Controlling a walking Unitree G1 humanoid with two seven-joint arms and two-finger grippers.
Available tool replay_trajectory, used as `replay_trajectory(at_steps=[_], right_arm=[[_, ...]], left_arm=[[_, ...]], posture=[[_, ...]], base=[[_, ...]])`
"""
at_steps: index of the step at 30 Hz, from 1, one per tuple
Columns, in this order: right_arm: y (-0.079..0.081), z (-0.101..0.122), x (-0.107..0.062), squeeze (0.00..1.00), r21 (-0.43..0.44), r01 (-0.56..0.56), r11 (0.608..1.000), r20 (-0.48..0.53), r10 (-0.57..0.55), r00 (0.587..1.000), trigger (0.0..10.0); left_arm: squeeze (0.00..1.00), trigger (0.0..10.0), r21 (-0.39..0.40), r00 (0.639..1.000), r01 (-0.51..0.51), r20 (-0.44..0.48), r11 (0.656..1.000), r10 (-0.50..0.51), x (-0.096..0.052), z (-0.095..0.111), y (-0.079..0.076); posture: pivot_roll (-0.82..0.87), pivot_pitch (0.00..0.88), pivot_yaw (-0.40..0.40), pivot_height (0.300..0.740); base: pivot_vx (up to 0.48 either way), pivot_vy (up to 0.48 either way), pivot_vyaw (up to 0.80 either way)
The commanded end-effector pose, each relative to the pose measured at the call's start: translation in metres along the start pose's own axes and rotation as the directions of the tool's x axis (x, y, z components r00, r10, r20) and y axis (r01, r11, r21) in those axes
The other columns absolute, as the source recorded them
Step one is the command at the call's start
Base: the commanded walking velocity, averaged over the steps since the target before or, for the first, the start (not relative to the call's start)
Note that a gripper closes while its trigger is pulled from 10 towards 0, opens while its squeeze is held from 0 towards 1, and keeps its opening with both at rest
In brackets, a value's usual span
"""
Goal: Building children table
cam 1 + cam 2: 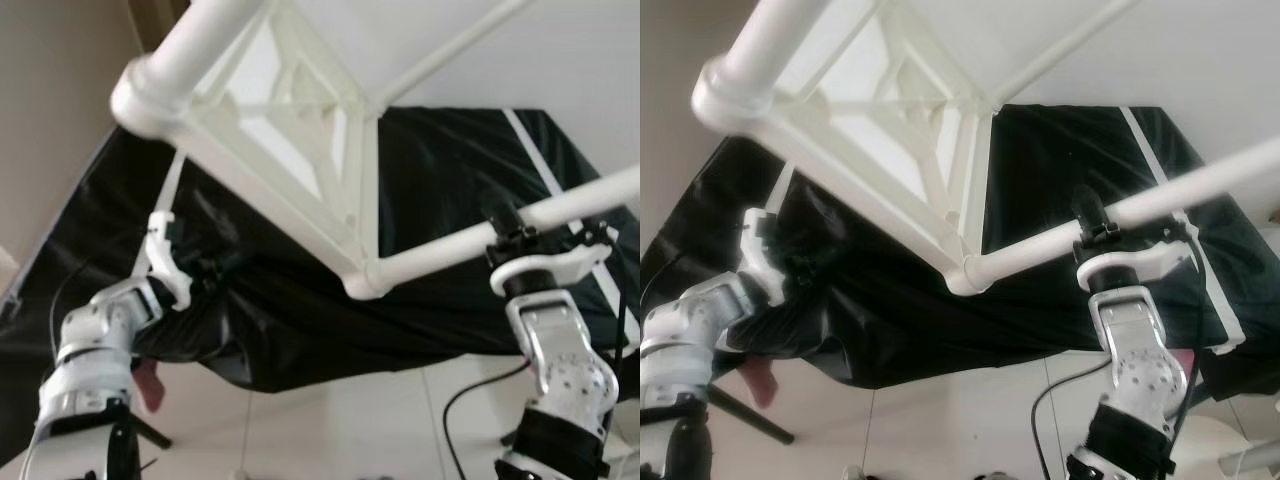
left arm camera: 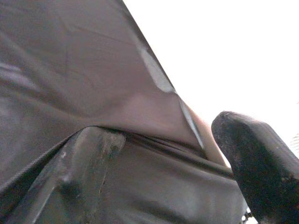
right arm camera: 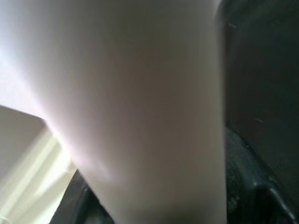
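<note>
Right gripper point(image 1: 505, 232): black fingers clenched around a white table leg point(image 1: 560, 208), which runs up and to the right from a corner joint of the table frame point(image 1: 362, 277). In the right wrist view the leg point(image 3: 140, 116) is pressed against the camera, with a dark finger point(image 3: 252, 182) beside it.

Left gripper point(image 1: 195, 280): it lies low on the left, pushed into the folds of a black sheet point(image 1: 440, 170). Two black fingers show in the left wrist view against the sheet point(image 2: 70, 93), wide apart. A thin white stripe point(image 1: 168, 185) runs down the sheet behind the left gripper.

The table is held up in the air, tilted, close to the head camera. Its white top point(image 1: 420, 30) sits high in the picture, its ribbed underframe point(image 1: 300, 140) faces the camera. A second thick leg point(image 1: 190, 45) juts toward the upper left, ending in a round collar point(image 1: 140, 100).

Below: the black sheet covers a raised surface and has a white stripe point(image 1: 535, 165) along its right side. The pale tiled floor point(image 1: 380, 420) is under it, with a black cable point(image 1: 465, 395) near the right arm.
</note>
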State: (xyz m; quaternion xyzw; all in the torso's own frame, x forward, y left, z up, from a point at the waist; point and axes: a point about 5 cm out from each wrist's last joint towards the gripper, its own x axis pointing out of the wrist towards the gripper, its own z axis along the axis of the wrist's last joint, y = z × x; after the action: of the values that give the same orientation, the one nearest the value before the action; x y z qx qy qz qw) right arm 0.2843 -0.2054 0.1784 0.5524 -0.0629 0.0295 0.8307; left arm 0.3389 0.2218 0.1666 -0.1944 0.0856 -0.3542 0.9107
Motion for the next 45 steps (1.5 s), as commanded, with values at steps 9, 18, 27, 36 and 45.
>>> replay_trajectory(at_steps=[9,18,27,36,45], right_arm=[[-0.033,-0.016,-0.011,0.0,0.018,0.132,0.991,-0.074,-0.13,0.989,10.0],[-0.046,-0.014,-0.012,0.0,0.029,0.15,0.988,-0.075,-0.148,0.986,10.0],[-0.074,-0.016,-0.024,0.0,0.176,0.219,0.96,-0.042,-0.215,0.976,10.0],[-0.083,-0.015,-0.037,0.0,0.239,0.256,0.937,0.029,-0.27,0.962,10.0],[-0.086,-0.017,-0.078,1.0,0.172,0.245,0.954,0.053,-0.258,0.965,10.0]], left_arm=[[0.0,10.0,0.346,0.946,0.261,0.095,0.901,-0.311,-0.021,0.066,-0.059],[0.0,10.0,0.403,0.991,0.111,-0.111,0.908,-0.072,-0.013,0.025,-0.041],[0.0,10.0,0.334,0.919,-0.366,0.274,0.869,0.282,0.022,0.095,-0.019],[0.0,10.0,0.279,0.906,-0.254,0.405,0.926,0.127,0.087,0.148,-0.08],[0.0,10.0,0.361,0.932,-0.07,0.356,0.93,-0.068,0.132,0.153,-0.138]], posture=[[-0.09,0.069,0.038,0.74],[-0.08,0.07,0.034,0.74],[-0.07,0.072,0.027,0.74],[-0.04,0.083,0.011,0.74],[-0.06,0.104,0.053,0.74]], base=[[0.0,0.0,0.0],[0.0,0.0,0.0],[0.0,0.0,0.0],[0.0,0.0,0.0],[0.0,0.0,0.0]])
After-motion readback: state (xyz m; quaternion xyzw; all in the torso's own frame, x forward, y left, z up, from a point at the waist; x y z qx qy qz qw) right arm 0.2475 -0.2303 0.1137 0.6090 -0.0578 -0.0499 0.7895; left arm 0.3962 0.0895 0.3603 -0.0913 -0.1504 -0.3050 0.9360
